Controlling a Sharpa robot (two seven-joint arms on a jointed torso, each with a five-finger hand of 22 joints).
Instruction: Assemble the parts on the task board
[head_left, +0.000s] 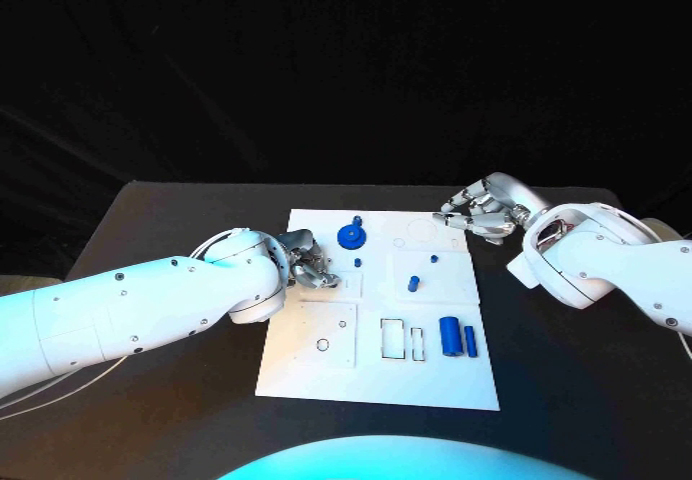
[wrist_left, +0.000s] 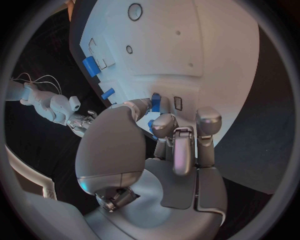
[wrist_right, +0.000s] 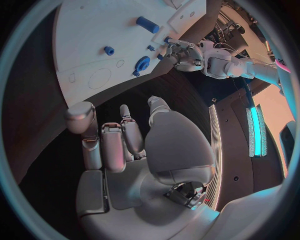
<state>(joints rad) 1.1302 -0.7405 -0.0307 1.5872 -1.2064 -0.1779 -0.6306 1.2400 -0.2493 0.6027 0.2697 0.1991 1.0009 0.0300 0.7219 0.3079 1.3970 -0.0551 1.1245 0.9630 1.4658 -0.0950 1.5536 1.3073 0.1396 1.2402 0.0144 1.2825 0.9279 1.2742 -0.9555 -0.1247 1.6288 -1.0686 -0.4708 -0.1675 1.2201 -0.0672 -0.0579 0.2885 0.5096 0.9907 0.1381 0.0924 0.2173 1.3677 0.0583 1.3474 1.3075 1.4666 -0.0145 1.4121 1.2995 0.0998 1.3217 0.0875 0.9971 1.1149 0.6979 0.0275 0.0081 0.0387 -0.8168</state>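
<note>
In the head view, the white task board (head_left: 378, 310) is lying in the middle of the black tabletop (head_left: 159, 215). The left robot hand (head_left: 306, 263) is reaching over the board's left edge, its fingers curling beside a small blue peg (head_left: 358, 263); whether they are pinching anything, I cannot tell here. The right robot hand (head_left: 476, 215) is hovering off the board's far right corner, holding nothing. I am counting six blue parts here: a round knobbed disc (head_left: 352, 236), two small pegs, a short stub (head_left: 414, 282), a cylinder (head_left: 450, 336) and a thin bar (head_left: 470, 341) lying side by side.

In the left wrist view, the left robot hand (wrist_left: 175, 145) is closing its fingertips (wrist_left: 164, 122) around a small blue part (wrist_left: 155, 103) at the board (wrist_left: 187, 45) edge. The contact looks shallow, so the piece could be slipping or tipping if lifted.

In the right wrist view, the right robot hand (wrist_right: 125, 145) is sitting over bare tabletop with fingers nearly closed and empty. A small blue peg is standing nearest it; a sweep toward the board could be knocking it.
</note>
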